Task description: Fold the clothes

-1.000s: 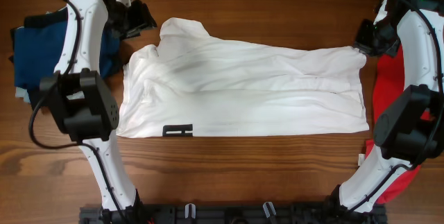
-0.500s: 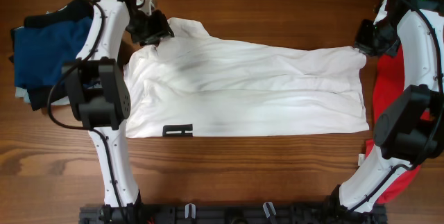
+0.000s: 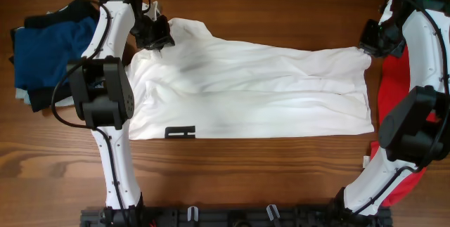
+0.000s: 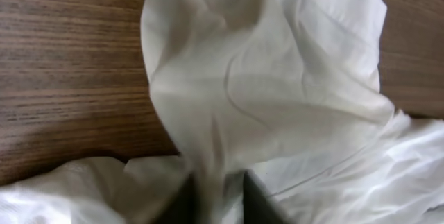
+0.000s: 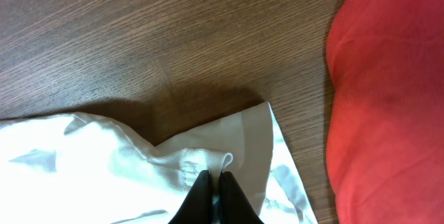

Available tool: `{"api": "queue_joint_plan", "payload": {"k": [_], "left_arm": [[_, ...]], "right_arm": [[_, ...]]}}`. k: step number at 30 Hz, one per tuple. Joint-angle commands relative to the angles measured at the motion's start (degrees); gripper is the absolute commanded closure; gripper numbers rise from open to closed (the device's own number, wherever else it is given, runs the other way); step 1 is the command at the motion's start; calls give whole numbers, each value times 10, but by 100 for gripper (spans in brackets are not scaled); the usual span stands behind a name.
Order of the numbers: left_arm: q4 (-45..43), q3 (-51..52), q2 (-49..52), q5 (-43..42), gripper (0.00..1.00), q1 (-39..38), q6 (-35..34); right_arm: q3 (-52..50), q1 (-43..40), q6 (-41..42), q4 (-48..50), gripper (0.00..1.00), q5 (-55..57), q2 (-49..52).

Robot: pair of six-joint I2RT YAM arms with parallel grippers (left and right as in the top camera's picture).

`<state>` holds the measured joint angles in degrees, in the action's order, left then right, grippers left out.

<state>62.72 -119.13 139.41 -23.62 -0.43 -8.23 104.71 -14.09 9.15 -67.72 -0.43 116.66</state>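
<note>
Here the white shirt (image 3: 246, 93) lies spread flat across the middle of the table (image 3: 246, 178), long side running left to right, with a black print (image 3: 179, 133) on its near edge. The left gripper (image 3: 156, 34) sits at the shirt's far left corner. In its wrist view a bunched fold of white cloth fills the narrow gap between the two dark fingers (image 4: 184, 200), which pinch it, and the rest of that flap billows up ahead of them over bare wood. The right gripper (image 5: 215, 196) is at the far right corner, its jaws pressed together on the hem just inside the corner's tip.

The far edge of the shirt runs slightly slanted between the two grippers, while the near edge lies straight and loose. Bare table stretches beyond the far edge and in front of the near edge. On the left, a blue pile (image 3: 42, 51) sits near the shirt, under the left arm. On the right, a red shirt (image 5: 388, 99) lies just beside the pinched corner, a strip of wood between them.
</note>
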Motion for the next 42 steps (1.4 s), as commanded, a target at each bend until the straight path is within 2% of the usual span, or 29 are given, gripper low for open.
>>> {"api": "queue_joint_plan", "payload": {"k": [1, 5, 14, 19, 26, 42], "left_arm": [[-1, 0, 4, -8, 96, -2, 3], [1, 0, -9, -8, 96, 1, 5], [34, 0, -134, 42, 96, 49, 5], [89, 0, -177, 66, 96, 89, 5], [200, 0, -180, 68, 96, 122, 21], [156, 0, -151, 63, 96, 63, 28]], "right_arm": [[2, -2, -4, 1, 96, -10, -20], [2, -2, -4, 1, 96, -10, -20], [2, -2, -4, 5, 96, -10, -20], [2, -2, -6, -11, 95, -9, -20], [2, -2, 4, -37, 96, 16, -25], [2, -2, 2, -33, 96, 12, -29]]}}
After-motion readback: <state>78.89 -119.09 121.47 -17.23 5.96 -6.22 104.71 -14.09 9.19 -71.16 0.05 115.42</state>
